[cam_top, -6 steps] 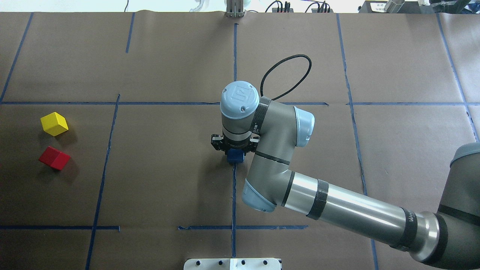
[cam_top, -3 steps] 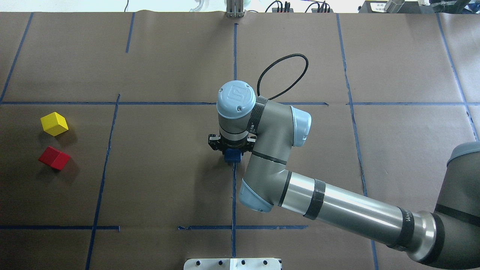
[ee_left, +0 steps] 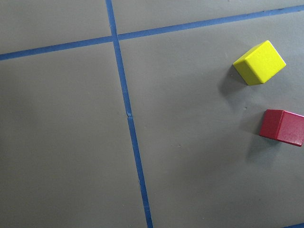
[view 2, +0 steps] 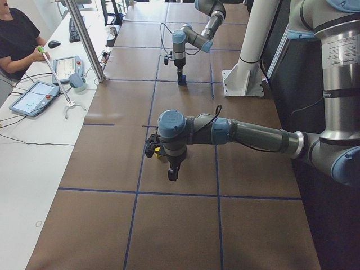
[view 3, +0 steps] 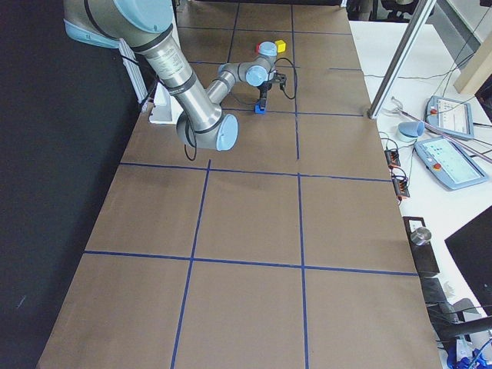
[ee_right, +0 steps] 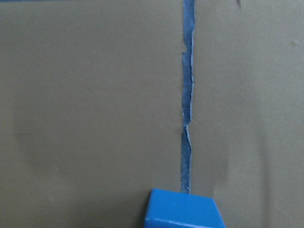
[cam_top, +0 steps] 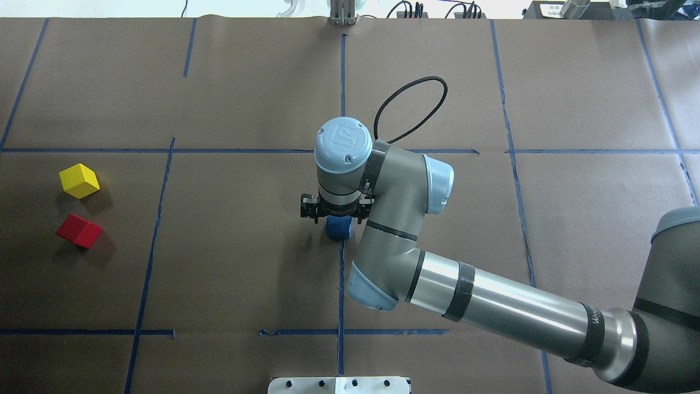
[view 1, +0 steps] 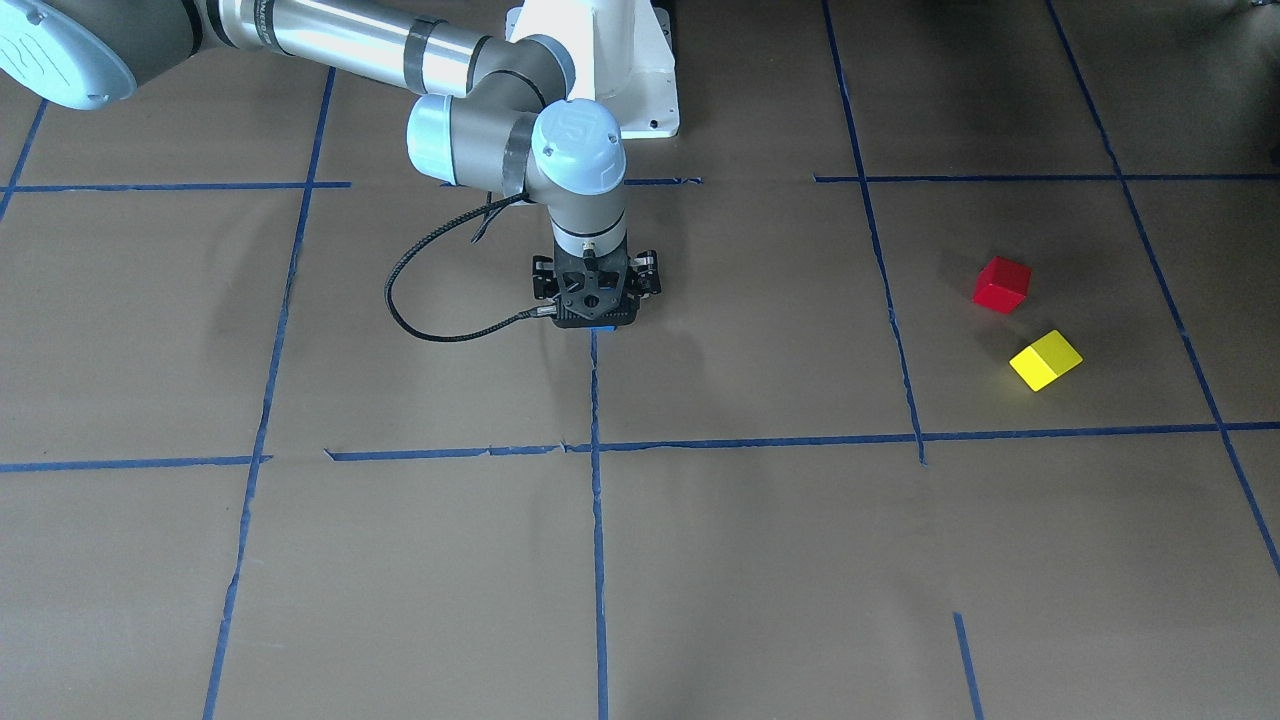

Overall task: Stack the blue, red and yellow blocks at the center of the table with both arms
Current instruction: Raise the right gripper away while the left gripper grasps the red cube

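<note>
Overhead, I count three blocks, one of each colour, all smooth cubes with crisp edges. The blue block [cam_top: 339, 228] is partway along a blue tape strip [cam_top: 340, 284] on the matte brown paper table [cam_top: 246, 98]. It is straight under the right gripper [cam_top: 337, 218]. That claw is spread. The red block [cam_top: 79, 230] and the yellow block [cam_top: 79, 180] lie well left of the blue block, near each other but apart.

From the front-facing camera, only a blue sliver peeks out beneath the black claw body. One braided black cable [view 1: 420, 300] loops beside it.

Exterior left shows two arms, grey tubes with pale blue joint caps. The left gripper [view 2: 173, 173] hangs over the table, well on the camera's side of the blue block; I cannot tell its opening.

In exterior right, red and yellow lie beyond the blue block.

The left wrist camera sees two blocks, yellow and red, not touching.

The right wrist camera shows the blue block's top against a ragged, wrinkled tape strip.
</note>
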Controlling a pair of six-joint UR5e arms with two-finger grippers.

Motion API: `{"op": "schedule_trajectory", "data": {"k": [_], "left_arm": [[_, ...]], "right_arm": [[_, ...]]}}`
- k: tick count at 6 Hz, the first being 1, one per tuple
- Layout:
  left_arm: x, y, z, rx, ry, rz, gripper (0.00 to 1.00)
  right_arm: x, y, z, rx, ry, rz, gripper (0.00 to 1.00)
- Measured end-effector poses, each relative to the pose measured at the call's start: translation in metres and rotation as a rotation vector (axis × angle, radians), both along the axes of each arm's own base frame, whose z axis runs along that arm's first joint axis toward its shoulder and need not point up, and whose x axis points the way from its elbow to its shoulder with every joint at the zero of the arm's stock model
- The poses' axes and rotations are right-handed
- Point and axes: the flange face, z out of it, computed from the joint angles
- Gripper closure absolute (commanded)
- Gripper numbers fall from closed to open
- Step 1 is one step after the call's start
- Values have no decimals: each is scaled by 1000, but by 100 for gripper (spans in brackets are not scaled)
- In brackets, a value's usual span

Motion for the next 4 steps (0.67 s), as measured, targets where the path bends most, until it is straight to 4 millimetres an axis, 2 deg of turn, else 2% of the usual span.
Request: {"op": "schedule_trajectory", "data": {"k": [1, 2, 3, 4], "left_arm": [[25, -8, -7, -5, 2, 2, 0], [68, -15, -17, -27, 6, -6, 0], [121, -17, -27, 5, 13, 25, 0], [177, -15, -38, 105, 7, 96, 0]], "right_arm": [[38, -11, -14, -2, -53, 13, 0], [91, -17, -11, -15, -105, 23, 0], [150, -11, 8, -25, -147, 32, 0], [198, 6, 27, -28, -171, 38, 0]]}}
